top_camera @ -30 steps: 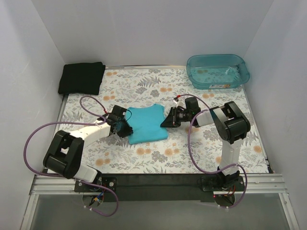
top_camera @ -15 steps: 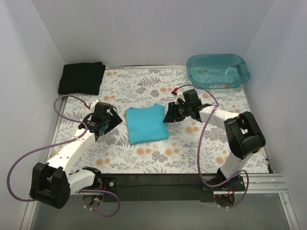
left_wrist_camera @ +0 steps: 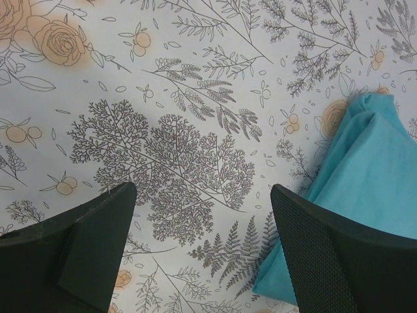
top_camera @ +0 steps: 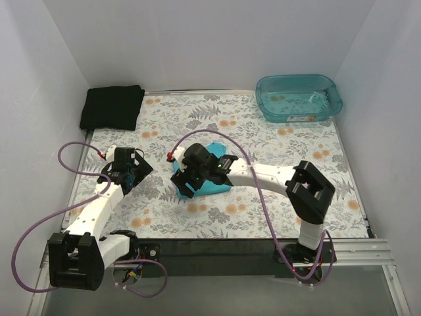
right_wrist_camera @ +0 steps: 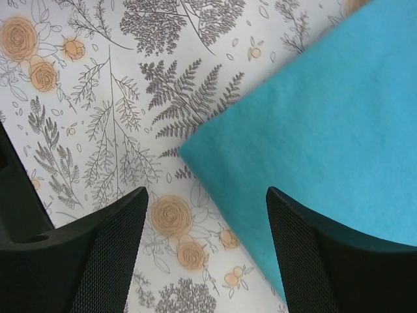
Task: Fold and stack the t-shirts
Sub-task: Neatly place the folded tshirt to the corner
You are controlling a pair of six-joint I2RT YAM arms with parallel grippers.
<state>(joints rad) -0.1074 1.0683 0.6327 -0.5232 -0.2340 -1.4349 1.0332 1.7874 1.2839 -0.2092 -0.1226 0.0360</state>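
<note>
The right arm lies across the middle of the table, over the turquoise t-shirt, barring passage there. The black t-shirt fills the far left corner and the tub the far right. The near right corner seems open. Walls close three sides.

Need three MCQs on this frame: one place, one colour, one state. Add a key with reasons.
1. The black t-shirt lies: A) in the far left corner B) in the middle C) by the arm bases.
2. The shirt below the right gripper is: A) white B) teal C) black.
3. The left gripper is: A) shut on cloth B) shut, empty C) open, empty.
Key: 1 A, the top view shows it folded in that corner. 2 B, the teal t-shirt shows between its fingers. 3 C, its fingers stand apart with only tablecloth between them.
</note>
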